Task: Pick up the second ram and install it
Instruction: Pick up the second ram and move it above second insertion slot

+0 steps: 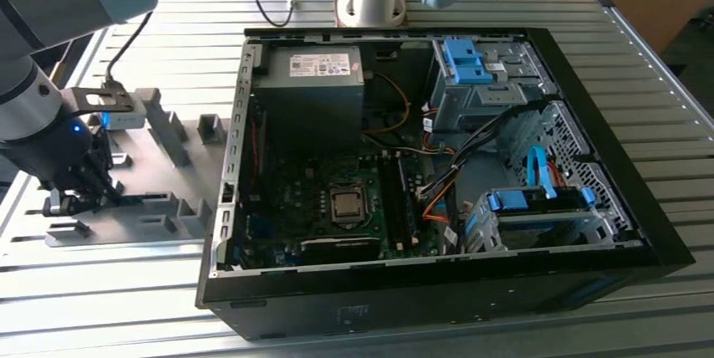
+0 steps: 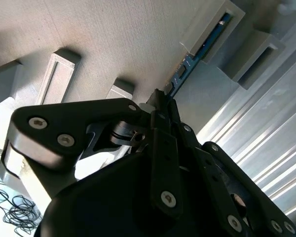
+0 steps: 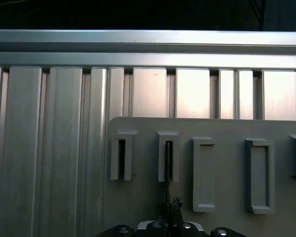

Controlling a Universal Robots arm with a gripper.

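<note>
The second ram [image 2: 200, 49] is a thin bluish-green board standing on edge, its far end seated in a slotted block of the grey holder plate [image 2: 113, 39]. My gripper [image 2: 162, 98] meets the stick's near end, fingers drawn together on its two faces. The first wrist view shows the ram [image 3: 167, 165] edge-on as a dark line running from the slot block down to my gripper [image 3: 171, 206]. In the exterior view my gripper [image 1: 73, 202] hangs low over the holder plate [image 1: 167, 170], at that view's left, beside the open computer case [image 1: 446, 283].
The case lies open with the motherboard's black slot rails [image 1: 399, 199] next to the silver processor [image 1: 348, 205], orange cables and blue drive bays to the exterior view's right. Several upright grey blocks [image 1: 167, 128] stand on the plate. The table is ribbed metal [image 1: 112, 308].
</note>
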